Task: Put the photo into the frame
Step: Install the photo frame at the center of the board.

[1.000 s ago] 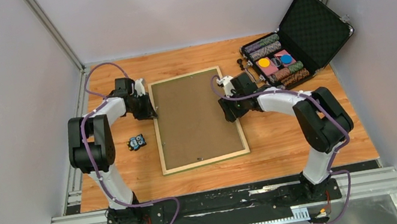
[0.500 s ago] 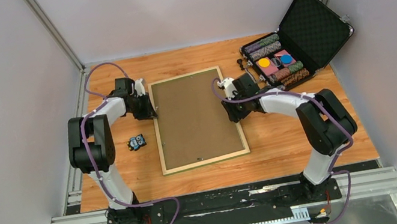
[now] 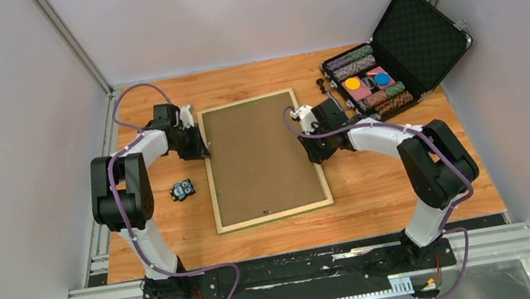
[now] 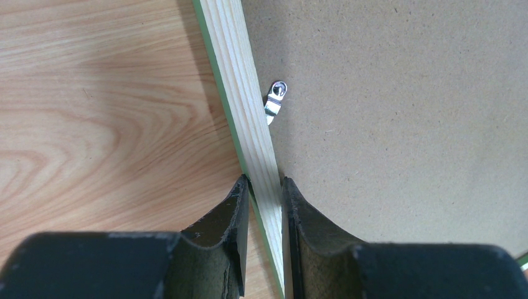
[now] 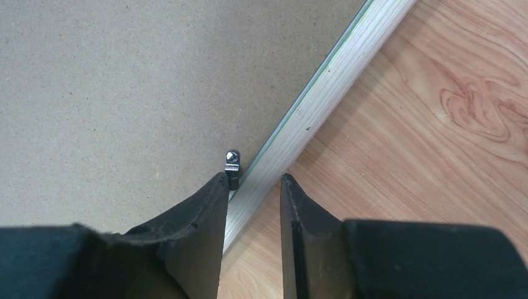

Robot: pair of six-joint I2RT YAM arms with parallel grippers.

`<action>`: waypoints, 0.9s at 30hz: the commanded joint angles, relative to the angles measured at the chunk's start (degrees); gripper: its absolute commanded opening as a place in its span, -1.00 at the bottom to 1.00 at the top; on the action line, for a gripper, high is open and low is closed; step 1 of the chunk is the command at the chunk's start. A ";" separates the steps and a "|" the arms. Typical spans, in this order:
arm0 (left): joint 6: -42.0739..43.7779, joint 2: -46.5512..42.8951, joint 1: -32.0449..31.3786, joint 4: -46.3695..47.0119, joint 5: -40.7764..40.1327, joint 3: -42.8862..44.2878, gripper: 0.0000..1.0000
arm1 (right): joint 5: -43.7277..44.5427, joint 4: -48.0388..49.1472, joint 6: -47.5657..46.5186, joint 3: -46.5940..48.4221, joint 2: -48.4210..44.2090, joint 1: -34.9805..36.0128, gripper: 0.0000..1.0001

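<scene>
The left gripper (image 4: 264, 196) is clamped on the frame (image 4: 235, 81), one finger on each side of its pale rail, with a metal clip (image 4: 274, 103) just above on the backing board (image 4: 405, 124). The right gripper (image 5: 252, 190) straddles the opposite rail. Its outer finger is against the wood and a sliver of gap shows at the inner one beside a second clip, so I cannot tell whether it grips. In the top view the frame lies back-up at the centre of the table (image 3: 380, 179). An open case (image 3: 394, 63) sits at upper right and a small toy (image 3: 182, 189) at left.
</scene>
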 commanded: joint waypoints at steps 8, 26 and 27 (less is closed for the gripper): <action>2.69 -1.60 0.85 -0.95 -0.83 0.85 -1.00 | 0.10 -1.24 1.73 3.19 1.22 -1.49 -0.59; 2.90 -1.52 0.84 -1.25 -0.15 1.09 -1.00 | -2.10 -1.09 2.34 4.79 0.88 -2.26 0.04; 2.90 -1.51 0.80 -1.27 -0.24 1.09 -1.00 | -2.39 -1.32 2.33 4.92 0.98 -2.26 0.04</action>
